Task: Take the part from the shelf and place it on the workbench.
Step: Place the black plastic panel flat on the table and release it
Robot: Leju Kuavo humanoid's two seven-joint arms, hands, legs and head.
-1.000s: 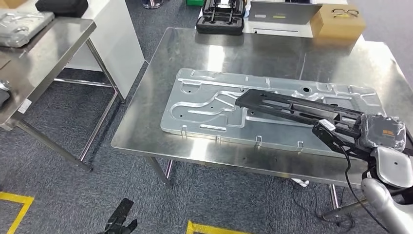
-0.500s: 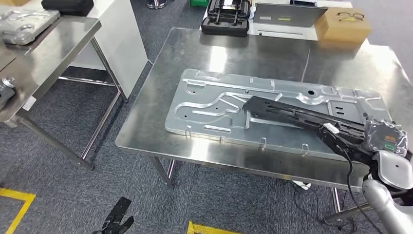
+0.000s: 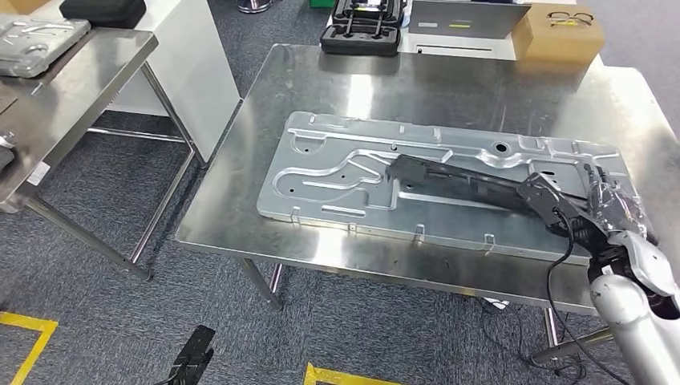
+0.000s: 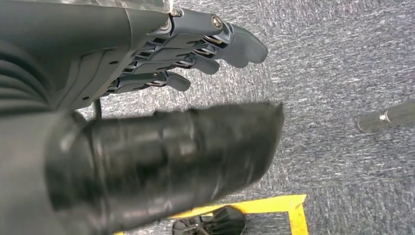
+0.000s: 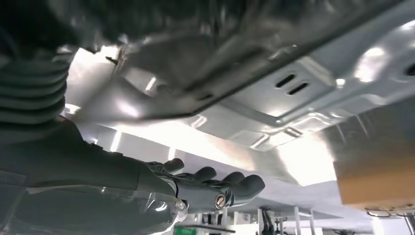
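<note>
A long black part (image 3: 457,180) lies slantwise over the big silver stamped panel (image 3: 337,168) on the steel workbench (image 3: 401,88). Its far end is down near the panel's middle. My right hand (image 3: 565,210) has let go of the part's near end, close to the bench's front right. In the right wrist view the part (image 5: 220,29) is a dark blur, and the fingers (image 5: 215,183) reach out straight beneath it, with the panel (image 5: 303,98) beyond them. My left hand (image 3: 192,362) hangs low over the carpet; its fingers (image 4: 205,49) are spread and hold nothing.
A steel shelf table (image 3: 72,80) stands at the left with a silver part (image 3: 32,36) on it. A black case (image 3: 361,36), a grey device (image 3: 465,16) and a cardboard box (image 3: 557,32) line the bench's far edge. Yellow tape (image 3: 24,337) marks the floor.
My right hand has opened and come up a little, so the black part now lies lower and flatter on the panel. The view has shifted slightly. The left hand still hangs.
</note>
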